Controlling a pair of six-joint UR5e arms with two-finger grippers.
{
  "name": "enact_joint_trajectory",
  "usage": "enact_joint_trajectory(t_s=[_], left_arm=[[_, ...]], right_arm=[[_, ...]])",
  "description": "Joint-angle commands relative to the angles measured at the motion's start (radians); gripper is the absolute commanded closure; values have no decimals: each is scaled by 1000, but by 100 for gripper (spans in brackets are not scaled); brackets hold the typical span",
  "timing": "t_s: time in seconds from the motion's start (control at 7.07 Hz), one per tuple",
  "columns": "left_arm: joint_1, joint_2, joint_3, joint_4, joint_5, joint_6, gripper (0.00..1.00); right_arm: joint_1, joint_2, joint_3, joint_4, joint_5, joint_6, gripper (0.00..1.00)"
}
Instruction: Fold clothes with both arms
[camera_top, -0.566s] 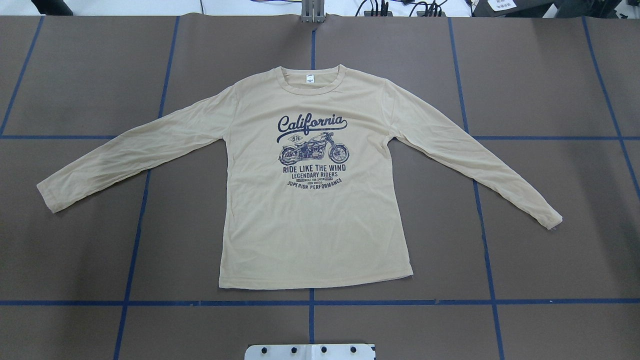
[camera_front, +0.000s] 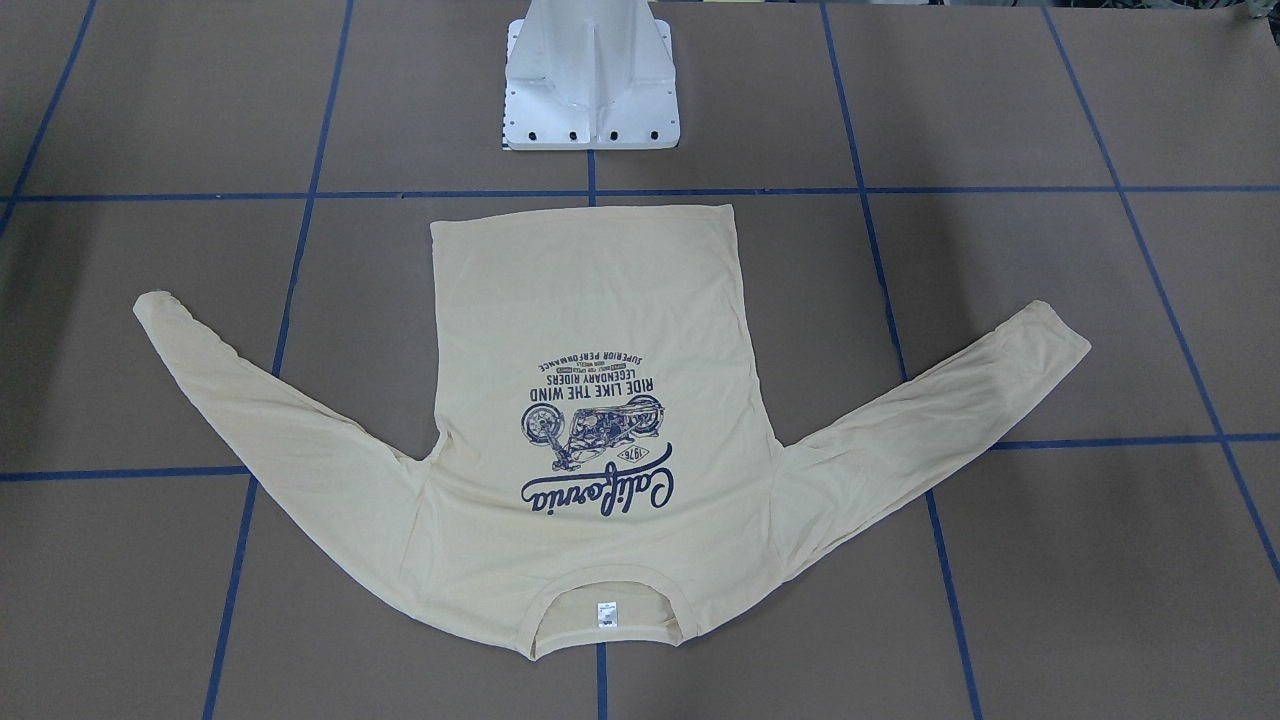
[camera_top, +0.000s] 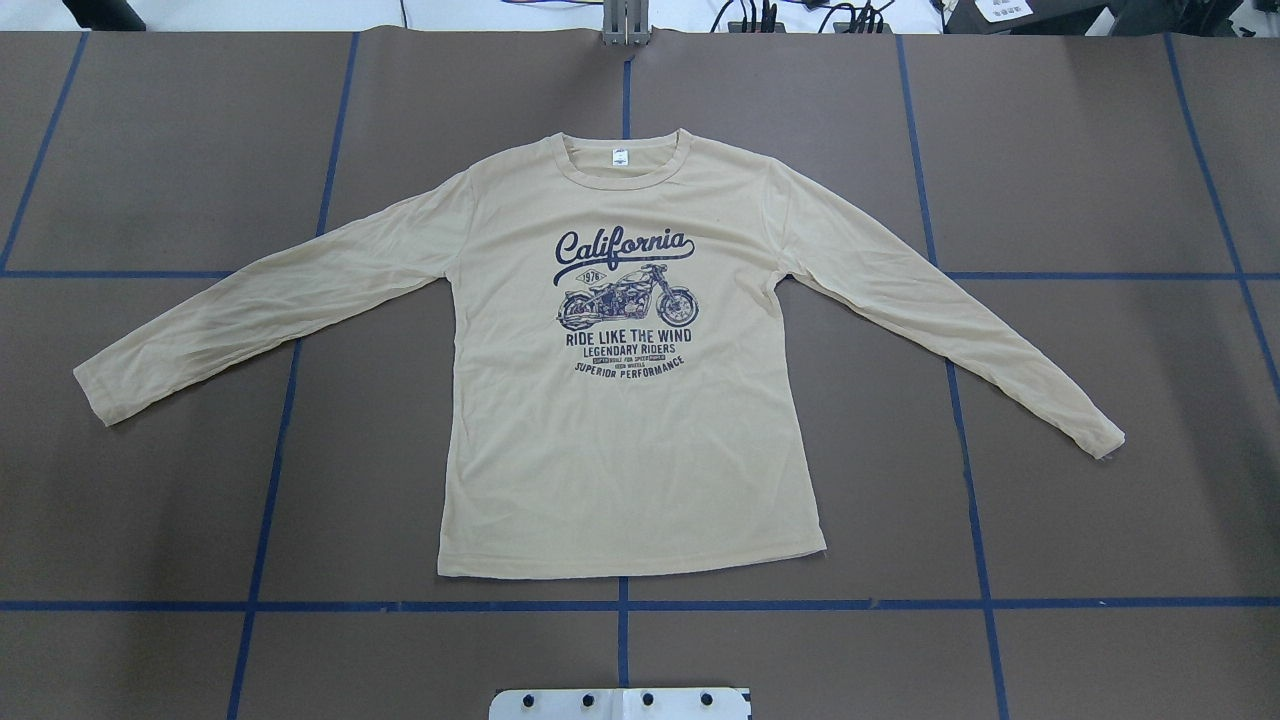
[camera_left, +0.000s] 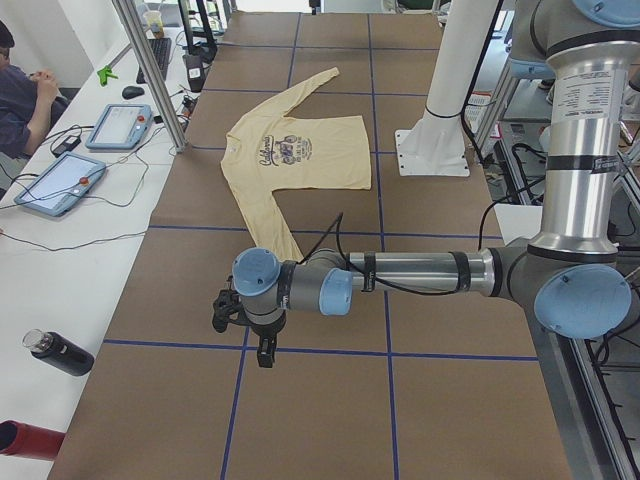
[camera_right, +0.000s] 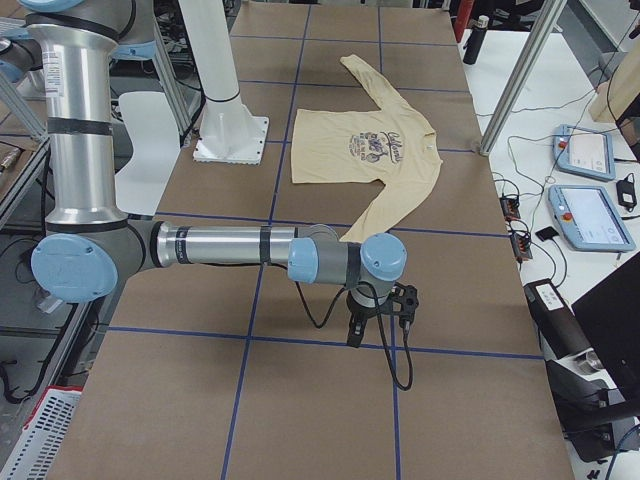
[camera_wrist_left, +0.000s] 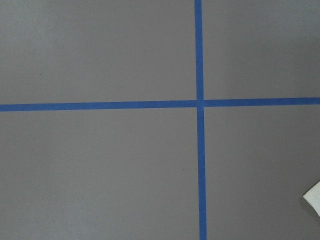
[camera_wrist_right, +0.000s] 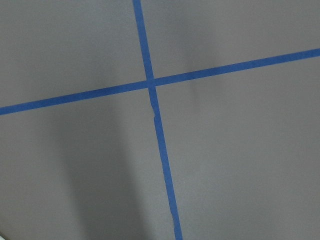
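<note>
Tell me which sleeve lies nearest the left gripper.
The sleeve on the overhead view's left: its cuff points toward the left gripper; the other sleeve runs the opposite way.

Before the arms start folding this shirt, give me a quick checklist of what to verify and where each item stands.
1. T-shirt lies flat on the table, print up: ok.
2. Sleeves spread out to the sides, nothing folded yet: ok.
3. Left gripper apart from the T-shirt, over bare table: ok.
4. Right gripper likewise apart from the T-shirt: ok.
5. Grippers open for a grasp: cannot tell; only the side views show them.
6. Person sits beside the table, not reaching over it: ok.
</note>
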Motion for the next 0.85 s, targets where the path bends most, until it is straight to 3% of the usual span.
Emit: enact_joint_trajectory(t_s=[0.0,0.28,0.71], left_arm=[[0,-2,-14,-2,-2,0,1],[0,-26,-22,-2,-5,-2,1],[2,-71,-121,1,-33,-2,1]], right_arm=[[-2,18,-1,-1,4,4,0],[-26,21,12,7,-1,1,0],[-130,59,1,185,-9,2,0]])
